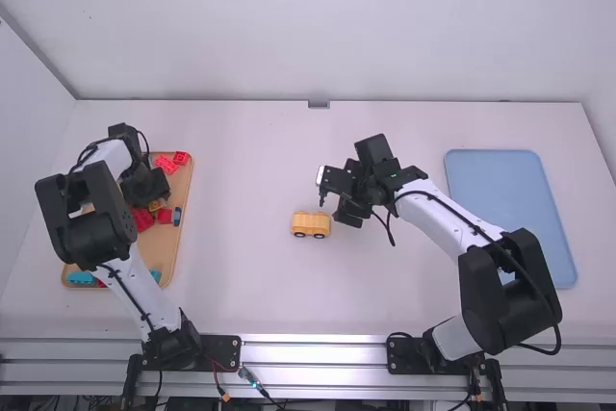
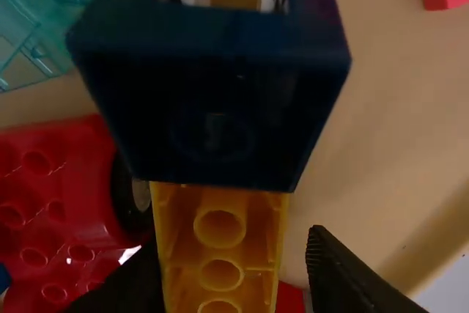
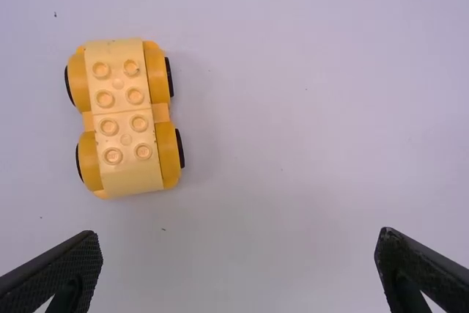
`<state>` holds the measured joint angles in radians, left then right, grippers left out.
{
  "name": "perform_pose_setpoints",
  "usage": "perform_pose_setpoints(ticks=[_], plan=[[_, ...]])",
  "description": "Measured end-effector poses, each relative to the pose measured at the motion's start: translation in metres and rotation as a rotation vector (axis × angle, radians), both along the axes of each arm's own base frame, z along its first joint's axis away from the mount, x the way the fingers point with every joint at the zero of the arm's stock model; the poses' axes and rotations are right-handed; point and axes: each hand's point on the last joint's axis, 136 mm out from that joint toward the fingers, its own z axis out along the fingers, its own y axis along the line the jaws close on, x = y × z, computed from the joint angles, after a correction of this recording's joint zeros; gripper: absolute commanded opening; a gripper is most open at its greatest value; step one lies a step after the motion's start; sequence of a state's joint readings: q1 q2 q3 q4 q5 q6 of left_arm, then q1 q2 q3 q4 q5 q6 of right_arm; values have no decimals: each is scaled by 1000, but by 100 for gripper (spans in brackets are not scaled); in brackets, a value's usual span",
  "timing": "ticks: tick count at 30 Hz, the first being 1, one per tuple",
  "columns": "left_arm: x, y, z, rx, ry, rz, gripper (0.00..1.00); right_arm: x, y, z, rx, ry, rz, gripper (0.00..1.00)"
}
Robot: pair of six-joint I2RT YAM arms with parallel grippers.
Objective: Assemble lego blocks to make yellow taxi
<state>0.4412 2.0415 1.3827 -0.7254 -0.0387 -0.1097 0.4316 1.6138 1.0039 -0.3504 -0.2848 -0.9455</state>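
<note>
Yellow car (image 3: 126, 119) is sitting studs-up, presumably for stacking, near my wide-spread right gripper (image 3: 238, 234), my parted left gripper (image 2: 231, 251) straddling a yellow block (image 2: 253, 251), likely for grasping.

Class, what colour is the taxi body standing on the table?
Yellow; the taxi body shows best in the right wrist view.

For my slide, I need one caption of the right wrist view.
Yellow wheeled base on the white table, right gripper open near it.
</note>
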Motion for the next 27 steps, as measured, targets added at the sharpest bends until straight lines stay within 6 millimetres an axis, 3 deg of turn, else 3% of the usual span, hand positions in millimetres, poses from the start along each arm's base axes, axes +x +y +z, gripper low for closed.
perform_pose_setpoints(ticks=[8,10,14,27], plan=[[-2,-1,0,-5,10,4,37,0,0,0,1,1,-1,99],[-3,-1,0,-6,11,6,47,0,0,0,0,1,-1,99],[-4,-2,0,-8,15,8,54,0,0,0,1,1,-1,99],[-8,-4,-1,-18,33,26,33,0,0,0,1,0,-1,99]])
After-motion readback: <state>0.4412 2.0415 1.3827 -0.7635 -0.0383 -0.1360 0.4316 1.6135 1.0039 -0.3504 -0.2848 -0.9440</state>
